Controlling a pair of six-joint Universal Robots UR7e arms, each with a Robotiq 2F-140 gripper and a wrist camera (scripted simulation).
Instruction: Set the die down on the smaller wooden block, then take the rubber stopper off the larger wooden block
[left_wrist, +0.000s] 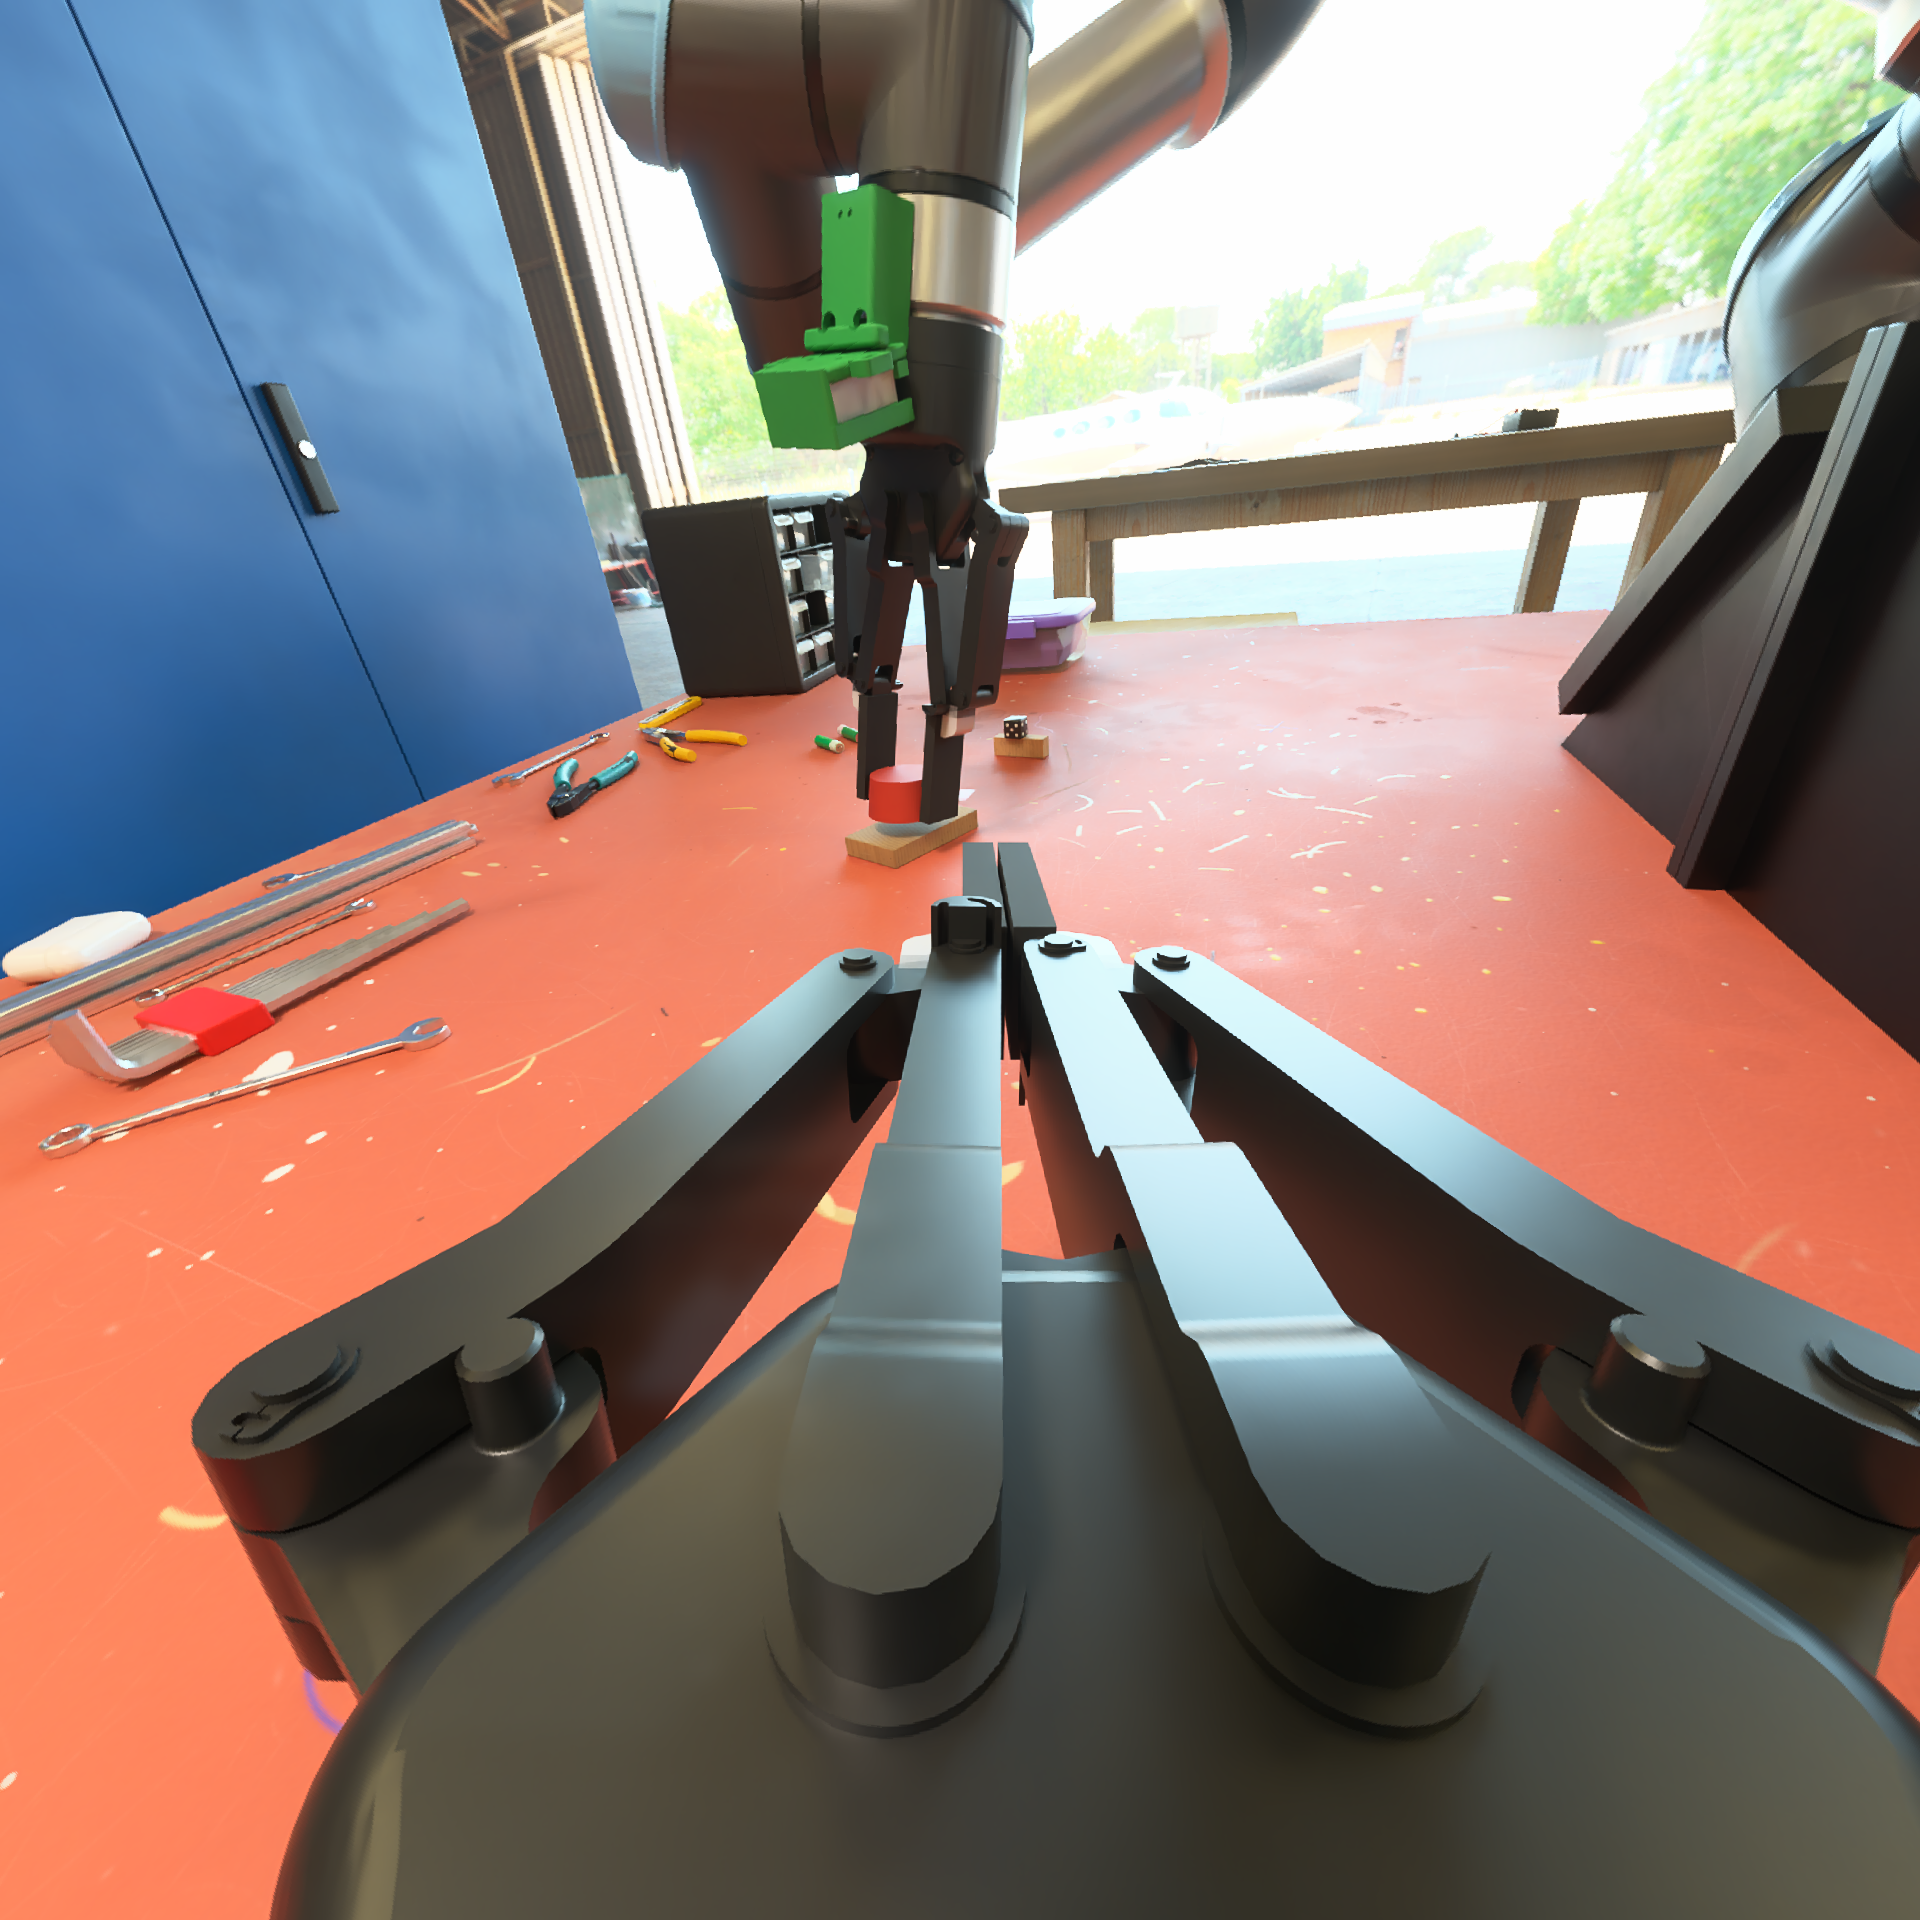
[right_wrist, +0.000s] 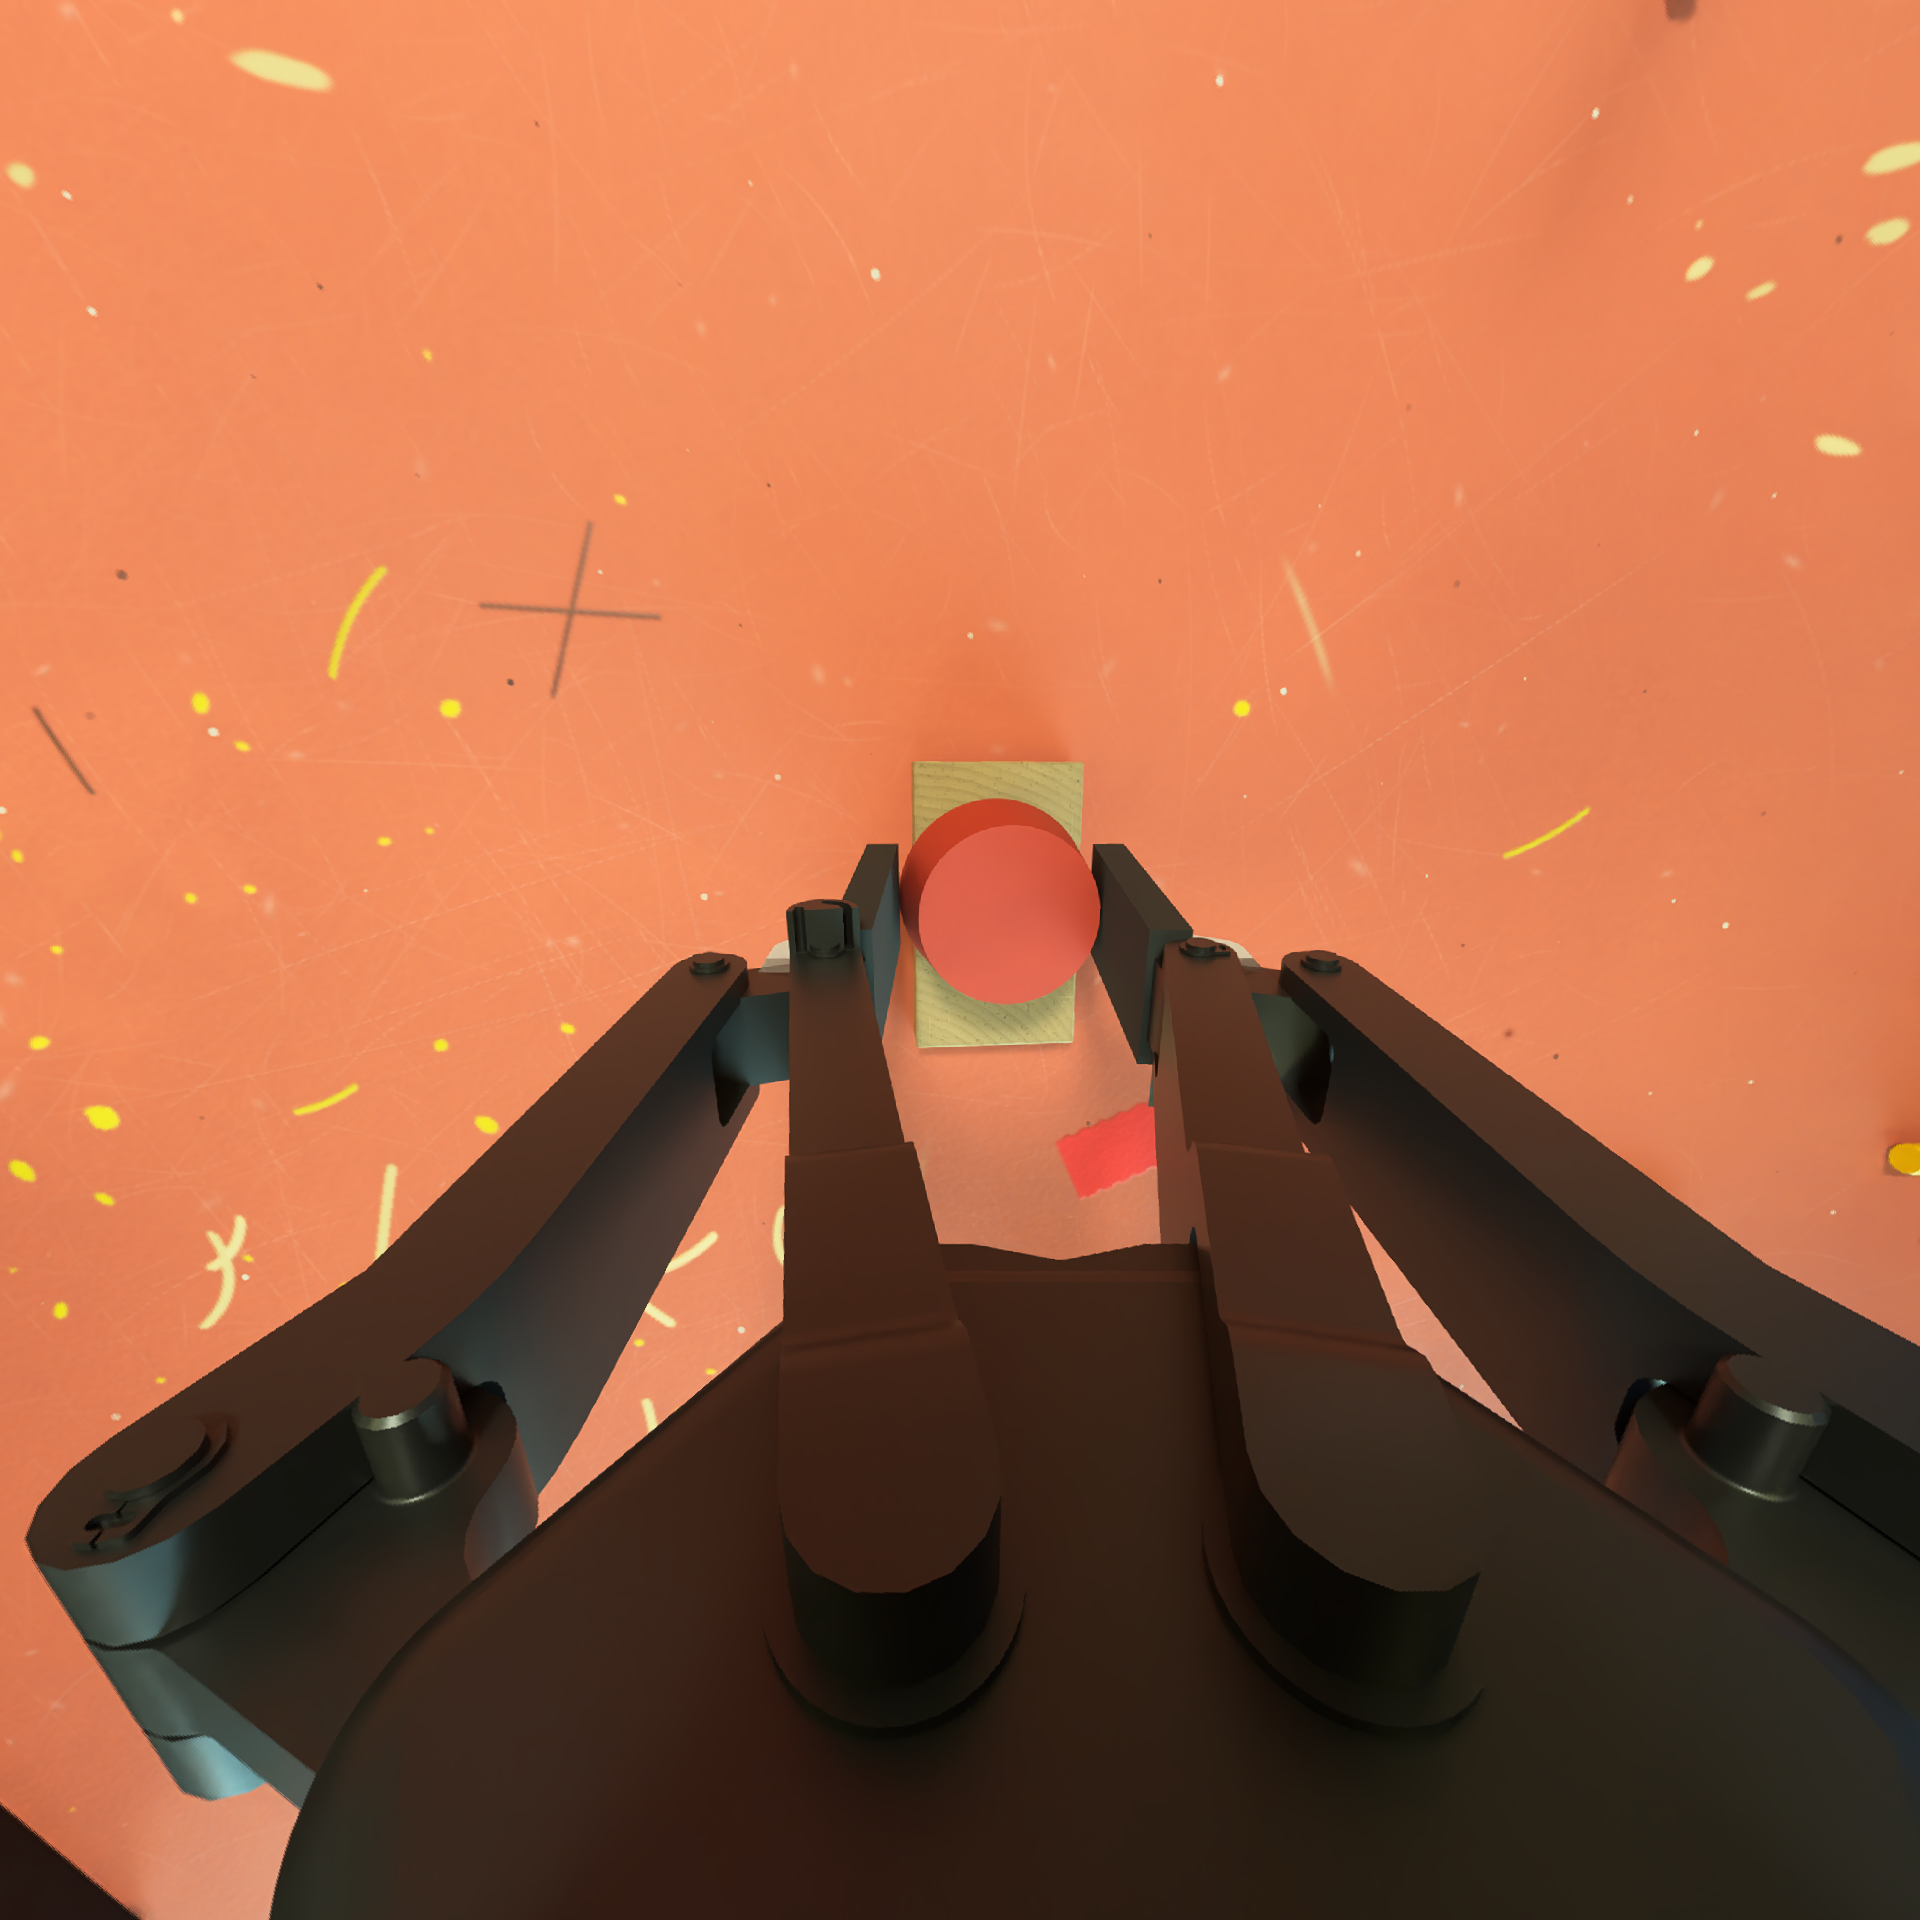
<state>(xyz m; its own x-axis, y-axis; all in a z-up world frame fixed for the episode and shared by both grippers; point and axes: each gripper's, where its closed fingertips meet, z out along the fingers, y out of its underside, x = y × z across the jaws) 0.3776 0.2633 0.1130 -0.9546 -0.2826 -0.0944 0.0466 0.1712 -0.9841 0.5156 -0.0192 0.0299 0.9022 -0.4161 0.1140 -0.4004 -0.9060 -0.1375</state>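
In the left wrist view the die (left_wrist: 1015, 726) sits on the smaller wooden block (left_wrist: 1021, 746), far out on the orange table. My right gripper (left_wrist: 912, 800) comes down from above, and its fingers close on the sides of the red rubber stopper (left_wrist: 891, 795), just over the larger wooden block (left_wrist: 909, 840). In the right wrist view the stopper (right_wrist: 1003, 904) fills the gap between the right gripper's (right_wrist: 997, 871) pads, with the block (right_wrist: 995, 1013) beneath. My left gripper (left_wrist: 997, 883) is shut and empty, low over the table, well short of the larger block.
Wrenches (left_wrist: 244, 1086), a red-handled file (left_wrist: 208, 1018) and pliers (left_wrist: 592, 779) lie at the left. A black drawer cabinet (left_wrist: 743, 597) and a purple container (left_wrist: 1044, 629) stand at the back. A black arm base (left_wrist: 1766, 644) is at the right. A blue cabinet (left_wrist: 260, 416) is at the left.
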